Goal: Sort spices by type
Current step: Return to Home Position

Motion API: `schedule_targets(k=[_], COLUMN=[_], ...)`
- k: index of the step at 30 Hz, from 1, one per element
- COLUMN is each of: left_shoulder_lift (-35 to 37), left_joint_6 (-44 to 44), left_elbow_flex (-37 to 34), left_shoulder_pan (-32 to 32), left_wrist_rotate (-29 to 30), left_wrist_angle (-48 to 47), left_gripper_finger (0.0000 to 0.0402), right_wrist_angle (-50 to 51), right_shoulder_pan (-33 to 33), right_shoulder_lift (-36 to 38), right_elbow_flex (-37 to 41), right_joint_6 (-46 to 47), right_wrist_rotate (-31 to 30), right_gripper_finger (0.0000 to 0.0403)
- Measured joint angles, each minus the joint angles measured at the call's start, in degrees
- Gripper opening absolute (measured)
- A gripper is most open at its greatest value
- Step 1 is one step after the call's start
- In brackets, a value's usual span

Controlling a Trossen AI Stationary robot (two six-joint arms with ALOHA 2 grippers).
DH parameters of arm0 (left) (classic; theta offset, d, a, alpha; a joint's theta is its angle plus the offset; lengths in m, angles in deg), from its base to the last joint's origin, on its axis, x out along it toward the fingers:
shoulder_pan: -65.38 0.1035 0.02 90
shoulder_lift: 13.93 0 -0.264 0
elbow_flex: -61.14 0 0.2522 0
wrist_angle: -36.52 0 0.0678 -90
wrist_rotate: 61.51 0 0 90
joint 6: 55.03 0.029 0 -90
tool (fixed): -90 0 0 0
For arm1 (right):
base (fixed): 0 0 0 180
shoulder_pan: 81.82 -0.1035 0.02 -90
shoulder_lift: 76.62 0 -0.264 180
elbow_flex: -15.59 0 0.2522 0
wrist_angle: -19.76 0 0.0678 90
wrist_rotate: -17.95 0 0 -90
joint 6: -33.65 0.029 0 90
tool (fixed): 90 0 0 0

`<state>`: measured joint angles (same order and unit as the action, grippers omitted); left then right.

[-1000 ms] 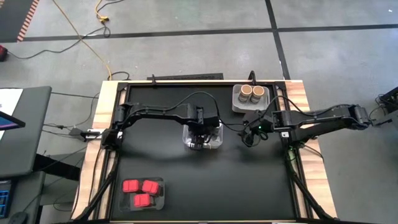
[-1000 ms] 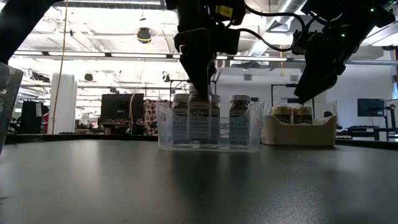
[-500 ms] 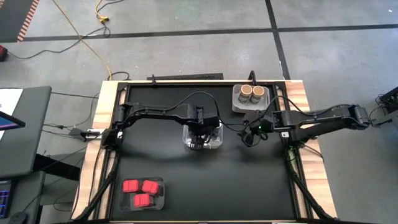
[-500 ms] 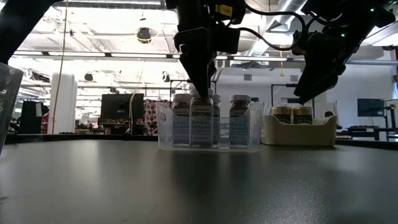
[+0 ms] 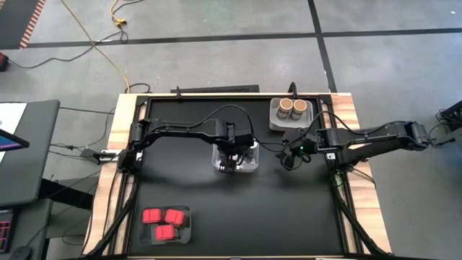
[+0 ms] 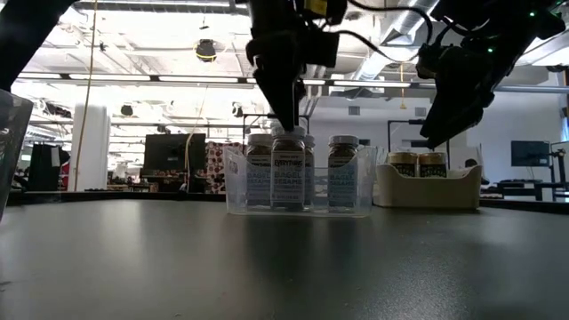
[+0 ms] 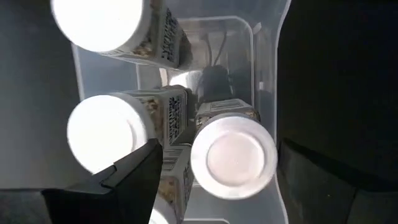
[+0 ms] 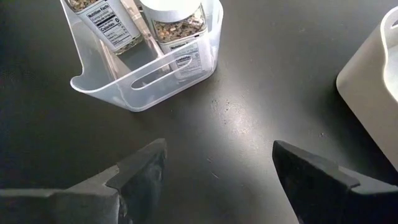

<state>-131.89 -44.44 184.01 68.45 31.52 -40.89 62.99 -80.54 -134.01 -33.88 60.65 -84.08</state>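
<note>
Several clear jars with white round lids (image 6: 287, 171) stand upright in a clear tray (image 5: 252, 149) at mid-table. My left gripper (image 7: 219, 149) is open just above the tray, pointing down. Its fingers stand on either side of one jar's lid (image 7: 233, 155), and I see no touch. My right gripper (image 8: 217, 180) is open and hovers over bare table between the clear tray and a grey tray (image 5: 290, 124) holding two tan-brown jars (image 5: 291, 107). Three red boxy containers (image 5: 164, 222) lie in a clear tray near the table's near left corner.
The grey tray (image 6: 425, 191) sits at the far right of the table, close to the right arm. The tray of red boxes has a clear wall (image 6: 11, 151) at the low view's left edge. Bare black table (image 5: 274, 209) stretches across the near middle and right.
The jar under my left gripper has sunk a little and now stands on the tray's floor among the others. My left gripper has then risen slightly above its lid. The right arm has kept still.
</note>
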Motion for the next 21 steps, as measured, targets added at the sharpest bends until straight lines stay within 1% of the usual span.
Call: schedule_targets(k=[6,11,15,17,21], left_shoulder_lift=[4.12,9.32,13.56,15.74,19.69], left_joint_6=[-2.03,-3.95,1.13,1.90,-1.94], left_elbow_flex=[0.29,0.29,0.31,0.31,0.30], left_shoulder_pan=[-0.05,-0.49,-0.46,-0.44,-0.22], left_wrist_rotate=[0.00,0.24,2.53,4.07,4.10], left_wrist_angle=[-0.62,-1.54,-1.89,-2.45,-3.80], left_gripper_finger=[0.0303,0.0303,0.0303,0.0303,0.0303], right_wrist_angle=[0.04,0.02,0.02,0.06,0.04], right_shoulder_pan=[0.00,0.00,0.00,0.00,0.00], right_shoulder_lift=[0.00,0.00,0.00,0.00,0.00], right_elbow_flex=[0.00,0.00,0.00,0.00,0.00], right_joint_6=[0.00,0.00,0.00,0.00,0.00], right_wrist_rotate=[0.00,0.00,0.00,0.00,0.00], right_gripper_finger=[0.0320,0.0320,0.0320,0.0320,0.0320])
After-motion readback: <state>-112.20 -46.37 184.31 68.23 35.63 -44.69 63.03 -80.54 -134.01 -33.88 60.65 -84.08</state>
